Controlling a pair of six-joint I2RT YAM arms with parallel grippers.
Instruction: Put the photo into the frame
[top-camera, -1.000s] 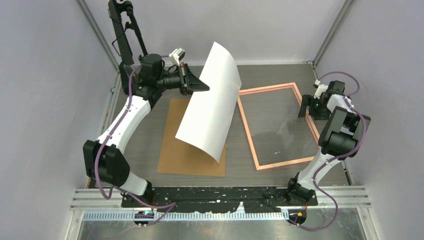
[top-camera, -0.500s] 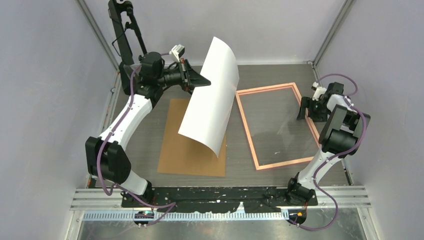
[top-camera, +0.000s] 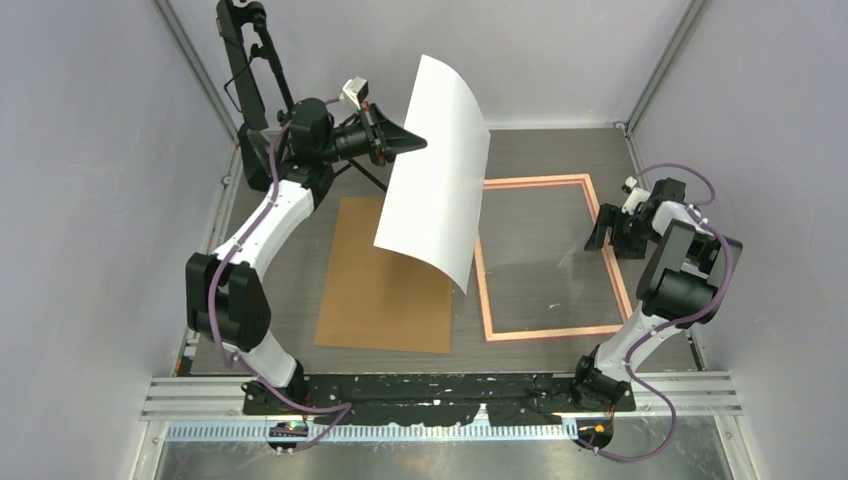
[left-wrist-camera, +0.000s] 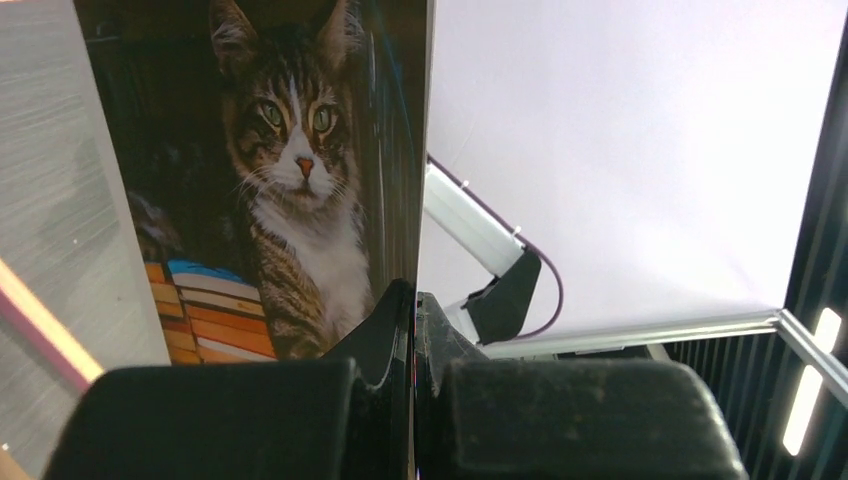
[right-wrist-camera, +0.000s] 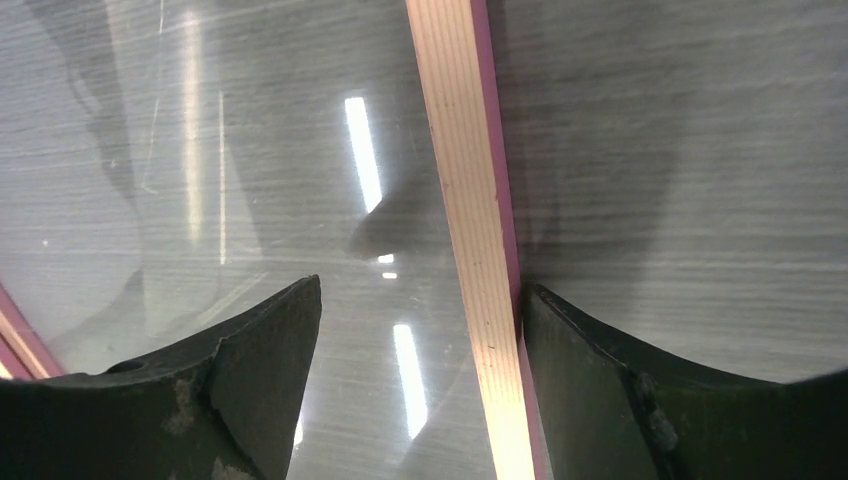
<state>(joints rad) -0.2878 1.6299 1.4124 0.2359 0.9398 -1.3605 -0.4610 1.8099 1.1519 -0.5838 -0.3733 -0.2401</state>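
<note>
Two arms: the left one reaches high over the table, just left of its centre; the right one bends down at the right side
Left gripper (top-camera: 414, 146): pressed together on the left edge of the photo (top-camera: 440, 170); the left wrist view shows the two fingers (left-wrist-camera: 385, 330) pinched tight on the sheet with no gap at the left gripper (left-wrist-camera: 413, 297)
Photo (left-wrist-camera: 290, 180): off the table, held nearly upright and bowed; its white back faces the overhead camera, while the tabby cat and stacked books show in the left wrist view; its lower corner hangs over the gap between the backing board (top-camera: 375, 290) and the frame's left rail
Frame (top-camera: 545, 182): flat on the table, right of centre, salmon-pink rails around a pane (top-camera: 545, 260) that throws back the lamps; it holds no print
Right gripper (top-camera: 606, 232): spread wide and low over the frame's right rail; it has hold of nothing
Right wrist view: the rail of the frame (right-wrist-camera: 470, 230) runs between the fingertips of the right gripper (right-wrist-camera: 422, 288), closer to the outer finger (right-wrist-camera: 600, 380); the inner finger stands over the pane; whether either touches the rail cannot be told
Backing board: plain brown, flat on the table, left of the frame and apart from it
</note>
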